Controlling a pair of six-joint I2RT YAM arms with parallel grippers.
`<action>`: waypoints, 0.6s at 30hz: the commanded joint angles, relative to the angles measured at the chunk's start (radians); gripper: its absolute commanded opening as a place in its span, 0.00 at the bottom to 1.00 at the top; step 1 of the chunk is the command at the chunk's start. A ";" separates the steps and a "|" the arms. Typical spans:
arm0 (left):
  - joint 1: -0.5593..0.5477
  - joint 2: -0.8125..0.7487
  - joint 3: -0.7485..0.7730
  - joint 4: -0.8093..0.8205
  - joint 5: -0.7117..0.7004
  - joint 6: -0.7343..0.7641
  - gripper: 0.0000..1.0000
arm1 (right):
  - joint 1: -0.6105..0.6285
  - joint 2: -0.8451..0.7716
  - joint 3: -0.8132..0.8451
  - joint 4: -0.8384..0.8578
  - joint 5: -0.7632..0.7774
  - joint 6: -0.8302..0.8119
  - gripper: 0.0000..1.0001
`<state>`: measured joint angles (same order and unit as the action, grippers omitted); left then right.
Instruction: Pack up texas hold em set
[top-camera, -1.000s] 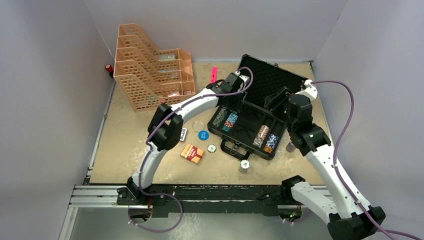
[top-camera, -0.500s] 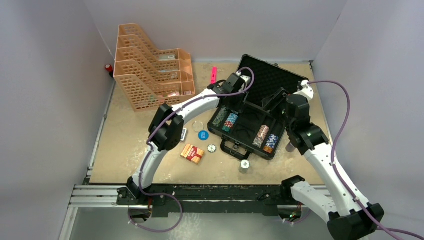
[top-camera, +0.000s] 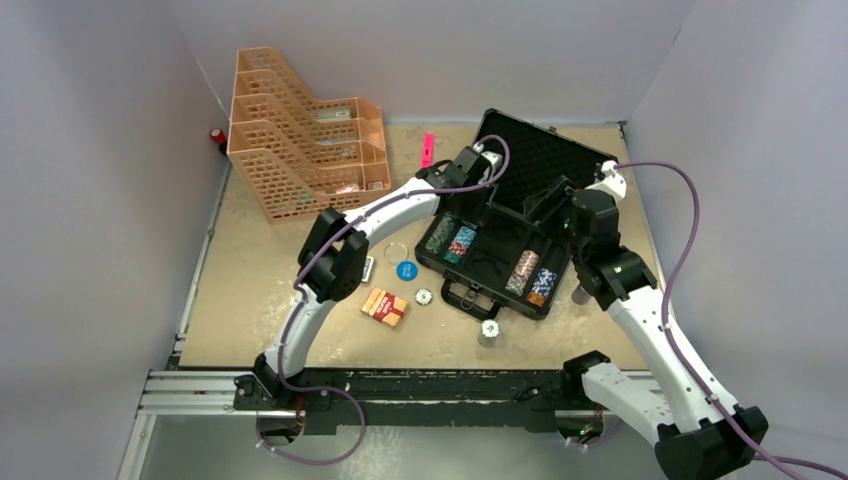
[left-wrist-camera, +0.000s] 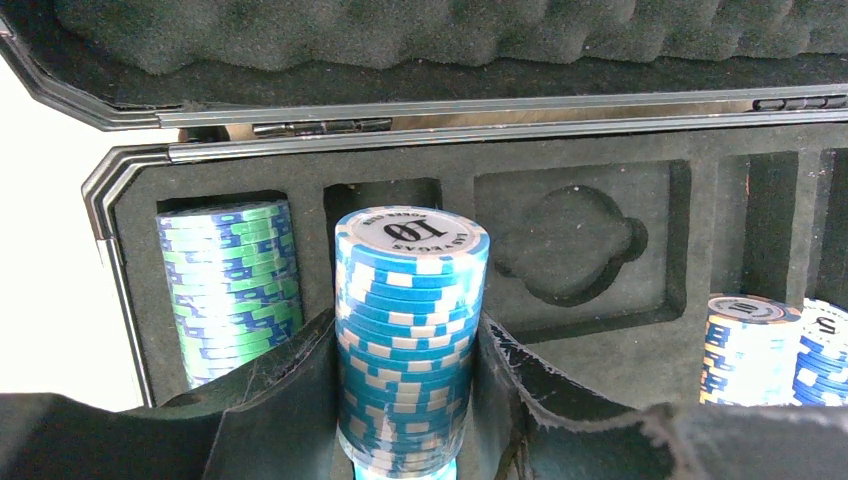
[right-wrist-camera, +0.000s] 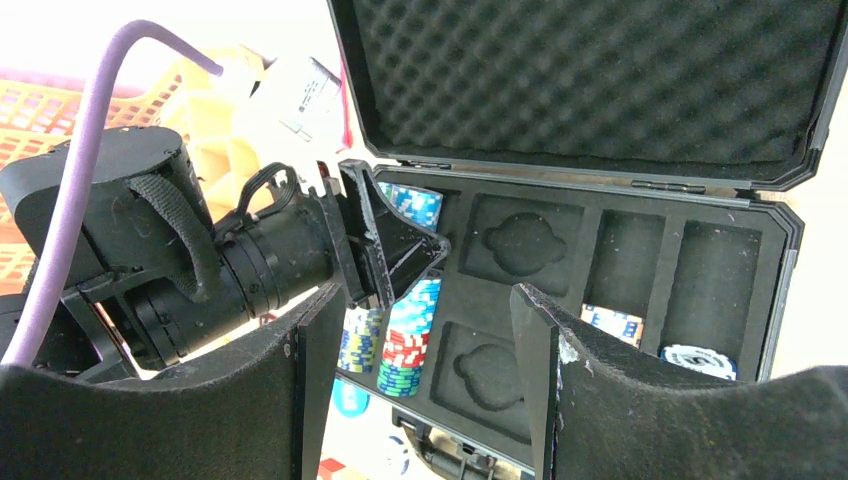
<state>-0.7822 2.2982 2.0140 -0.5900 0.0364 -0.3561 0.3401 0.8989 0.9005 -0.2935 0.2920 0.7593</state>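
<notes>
Striped cylindrical chip stack (left-wrist-camera: 410, 340) (foam-lined case (left-wrist-camera: 620, 330))

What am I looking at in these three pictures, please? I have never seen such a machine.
These are two robot arms bolted to a table, packing a poker set. One picture looks down from above. The other two come from a camera on each wrist, so you see that arm's own fingers. The left gripper is shut on a stack of blue chips, at the open black case. The right gripper is open and empty, facing the case. On the table lie a small orange box, a blue disc, a loose chip and orange plastic trays.
</notes>
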 joint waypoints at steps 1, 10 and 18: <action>-0.010 -0.027 0.032 -0.011 0.002 0.008 0.45 | -0.001 0.001 -0.003 0.042 -0.013 0.004 0.64; -0.011 -0.086 0.003 0.049 0.013 0.011 0.58 | -0.001 0.005 -0.003 0.045 -0.024 0.000 0.64; -0.011 -0.143 -0.037 0.083 -0.030 0.009 0.44 | -0.001 0.008 -0.009 0.049 -0.032 0.002 0.64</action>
<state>-0.7879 2.2574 1.9961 -0.5739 0.0277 -0.3553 0.3401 0.9043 0.8963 -0.2859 0.2691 0.7593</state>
